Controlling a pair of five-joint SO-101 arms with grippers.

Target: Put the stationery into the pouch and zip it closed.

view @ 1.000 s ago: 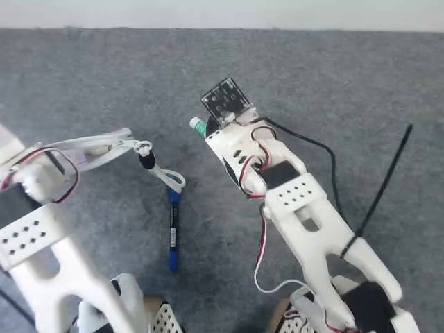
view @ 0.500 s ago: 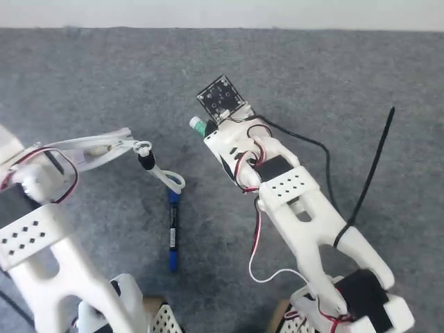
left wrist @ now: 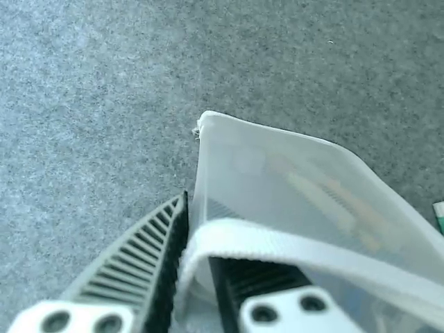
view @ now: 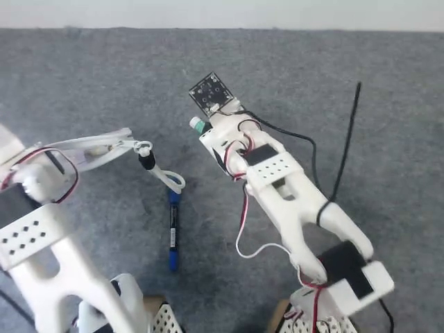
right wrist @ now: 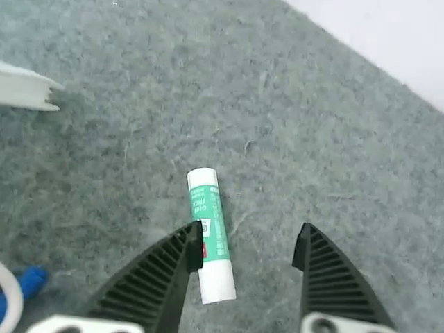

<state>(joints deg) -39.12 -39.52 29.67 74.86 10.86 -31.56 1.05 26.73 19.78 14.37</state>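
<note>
The glue stick lies flat on the grey mat, a little way from the pouch's mouth in the high view. The right gripper hangs over it with its jaws spread wide and nothing in them. The stick is not centred in that gap: it sits close against one finger, with the other finger well apart from it. If the jaws close from this line, the near finger will probably meet the round body first and roll or skid it across the mat, or catch it near one end so that it swings in the grip. The pouch is translucent and soft. The left gripper is clamped on its zip edge, holding it off the mat; a pale, pencil-like shape shows through its wall. Being limp and held at one spot, its mouth may sag narrow, so a stick brought in at an angle could catch the rim and drop, or tug the fabric out of that grip. The blue pen lies on the mat near the pouch's opening, where a passing arm could knock it.
</note>
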